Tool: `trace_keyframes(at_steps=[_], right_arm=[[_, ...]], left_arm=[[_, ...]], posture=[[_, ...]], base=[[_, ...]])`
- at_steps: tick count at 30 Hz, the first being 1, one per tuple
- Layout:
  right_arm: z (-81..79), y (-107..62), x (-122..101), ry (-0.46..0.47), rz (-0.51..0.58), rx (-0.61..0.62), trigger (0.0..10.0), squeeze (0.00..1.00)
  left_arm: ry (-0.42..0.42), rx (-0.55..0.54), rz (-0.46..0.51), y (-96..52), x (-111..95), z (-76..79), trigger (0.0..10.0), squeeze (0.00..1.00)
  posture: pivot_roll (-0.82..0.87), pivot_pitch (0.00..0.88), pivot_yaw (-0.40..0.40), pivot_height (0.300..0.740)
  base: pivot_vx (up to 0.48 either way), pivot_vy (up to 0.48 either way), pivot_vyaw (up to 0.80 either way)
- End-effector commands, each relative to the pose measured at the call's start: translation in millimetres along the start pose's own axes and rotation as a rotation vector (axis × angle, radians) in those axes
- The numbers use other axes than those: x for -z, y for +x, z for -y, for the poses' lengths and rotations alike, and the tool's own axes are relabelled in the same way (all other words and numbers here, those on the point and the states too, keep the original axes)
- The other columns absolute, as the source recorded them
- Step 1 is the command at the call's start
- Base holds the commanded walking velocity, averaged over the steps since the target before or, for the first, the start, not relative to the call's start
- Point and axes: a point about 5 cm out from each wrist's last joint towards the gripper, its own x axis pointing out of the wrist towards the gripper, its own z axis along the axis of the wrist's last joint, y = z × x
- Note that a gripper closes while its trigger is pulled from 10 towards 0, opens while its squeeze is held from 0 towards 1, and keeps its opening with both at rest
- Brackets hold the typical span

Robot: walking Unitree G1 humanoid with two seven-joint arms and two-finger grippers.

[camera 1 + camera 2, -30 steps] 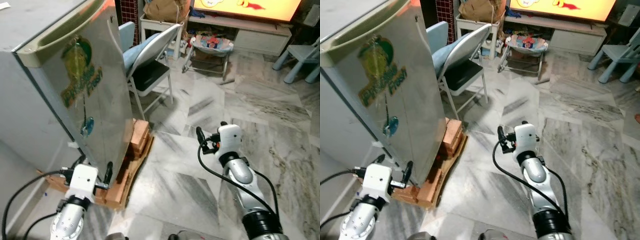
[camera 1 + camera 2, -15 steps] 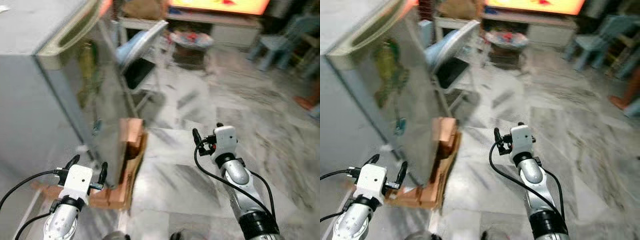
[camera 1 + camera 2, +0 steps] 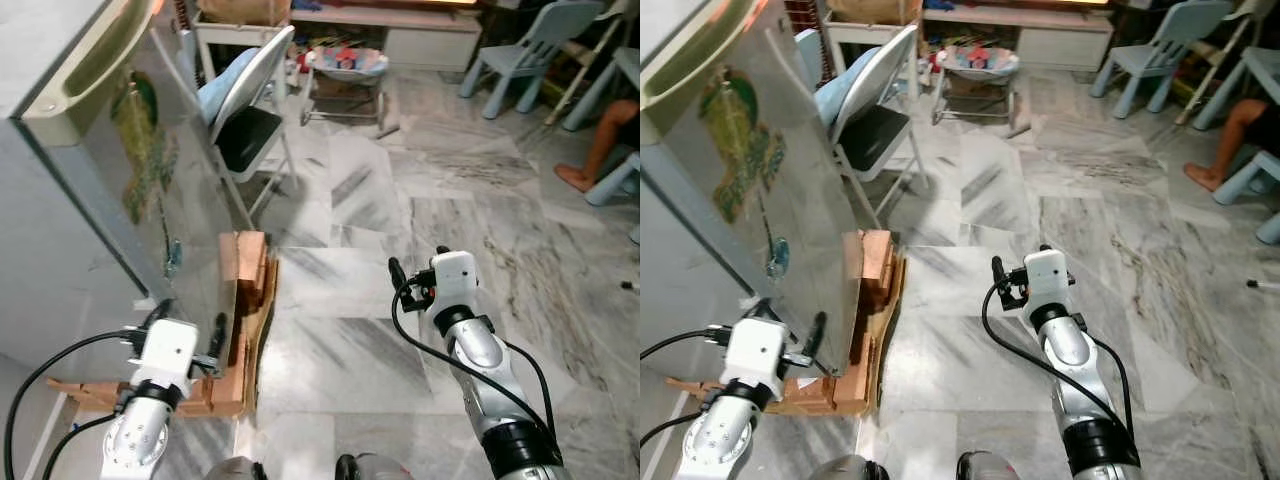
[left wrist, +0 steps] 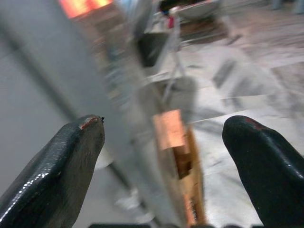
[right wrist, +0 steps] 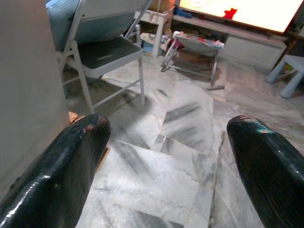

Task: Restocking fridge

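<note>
A grey fridge (image 3: 170, 200) with a green sticker on its shut door stands at the left, raised on bricks and cardboard (image 3: 250, 290). My left gripper (image 3: 190, 315) is low beside the fridge's bottom front corner, open and empty; in the left wrist view (image 4: 166, 128) the fridge's edge (image 4: 118, 95) and the bricks lie between its fingers, blurred. My right gripper (image 3: 415, 262) hangs open and empty over the marble floor, right of the fridge. Through the right wrist view (image 5: 168, 123) I see the floor and a folding chair (image 5: 95, 52).
A folding chair (image 3: 250, 110) with a black seat stands just behind the fridge. Further back are a baby bouncer (image 3: 345, 65), a low TV cabinet and pale blue child chairs (image 3: 530, 40). A person's leg (image 3: 600, 140) shows at the right edge. Open marble floor (image 3: 400, 200) lies ahead.
The whole picture has shifted and was blurred half a second ago, so the camera moved. More of the room's right side shows. Both grippers keep the same open pose.
</note>
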Motion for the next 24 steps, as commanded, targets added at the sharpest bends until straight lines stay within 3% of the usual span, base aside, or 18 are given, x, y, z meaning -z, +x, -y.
trace_keyframes(at_steps=[1, 7, 12, 24], right_arm=[[0.0, -2.4, 4.1, -0.004, -0.029, -0.014, 10.0, 0.0], [-12.2, -14.1, 25.8, -0.021, -0.175, -0.148, 10.0, 0.0], [-11.5, -22.6, 43.8, -0.057, -0.332, -0.198, 10.0, 0.0], [-14.5, -26.6, 48.1, -0.064, -0.403, -0.258, 10.0, 0.0]], left_arm=[[-0.037, -0.046, -0.033, 2.9, 4.0, -7.3, 10.0, 0.0], [-0.122, -0.11, -0.027, 24.9, -1.5, -26.7, 10.0, 0.0], [-0.139, -0.05, -0.006, 38.7, -10.0, -22.2, 10.0, 0.0], [-0.128, 0.009, 0.017, 60.5, -21.6, -20.5, 10.0, 0.0]], posture=[[0.02, 0.074, -0.03, 0.74], [0.01, 0.08, -0.032, 0.74], [0.0, 0.081, -0.03, 0.74], [0.0, 0.078, -0.036, 0.74]], base=[[0.0, 0.0, 0.0], [0.0, 0.0, 0.0], [0.0, 0.0, 0.0], [0.0, 0.0, 0.0]])
